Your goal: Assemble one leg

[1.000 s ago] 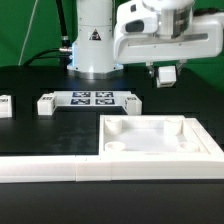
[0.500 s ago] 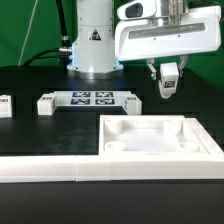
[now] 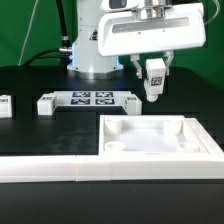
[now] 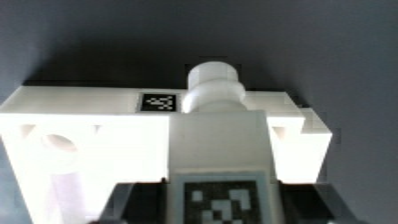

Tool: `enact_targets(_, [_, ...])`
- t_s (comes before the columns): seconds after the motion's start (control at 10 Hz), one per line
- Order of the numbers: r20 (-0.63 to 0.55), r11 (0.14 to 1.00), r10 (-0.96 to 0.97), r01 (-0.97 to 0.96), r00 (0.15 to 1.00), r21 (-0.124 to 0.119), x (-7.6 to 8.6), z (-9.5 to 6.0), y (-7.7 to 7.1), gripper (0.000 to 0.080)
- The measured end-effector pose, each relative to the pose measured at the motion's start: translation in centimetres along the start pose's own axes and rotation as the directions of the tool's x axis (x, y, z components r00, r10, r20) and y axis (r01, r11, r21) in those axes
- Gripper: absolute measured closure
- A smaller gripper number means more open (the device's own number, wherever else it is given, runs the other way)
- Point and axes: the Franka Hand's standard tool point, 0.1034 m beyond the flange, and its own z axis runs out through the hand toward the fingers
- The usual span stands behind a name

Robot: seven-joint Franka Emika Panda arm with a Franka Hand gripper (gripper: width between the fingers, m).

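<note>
Gripper (image 3: 153, 70) pinches the leg (image 3: 154, 86) upright above the tray (image 3: 190, 150), apparently positioning it for insertion at a corner.

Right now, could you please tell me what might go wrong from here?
The leg hangs held only by the gripper, so it may slip or tilt. In the wrist view its tip does not seem lined up with a socket of the tray; lowering could jam it on the rim.

Open air between leg (image 3: 154, 78) and tray (image 3: 160, 153) below; marker board (image 3: 90, 99) aside.
</note>
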Motion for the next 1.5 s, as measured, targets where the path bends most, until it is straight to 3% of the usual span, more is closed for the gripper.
enact_targets(0.2, [0.004, 1.0, -0.002, 0.002, 1.0, 0.001, 0.2, 0.0, 0.0, 0.0511])
enact_targets(0.4, [-0.017, 1.0, -0.007, 0.007, 1.0, 0.021, 4.9, -0.1, -1.0, 0.0511])
enact_targets(0.6, [-0.036, 0.999, -0.004, 0.006, 0.999, 0.037, 8.5, 0.4, -1.7, 0.0511])
enact_targets(0.7, [-0.046, 0.999, -0.004, 0.006, 0.999, 0.039, 9.0, 0.6, -1.8, 0.0511])
enact_targets(1.2, [-0.098, 0.999, -0.015, 0.018, 0.995, 0.03, 9.0, 0.9, -1.5, 0.0511])
enact_targets(1.3, [-0.097, 0.999, -0.02, 0.023, 0.995, 0.033, 9.3, 1.5, -1.8, 0.0511])
enact_targets(1.5, [-0.23, 0.997, -0.072, 0.076, 0.971, 0.011, 11.1, 2.3, -1.7, 0.0511])
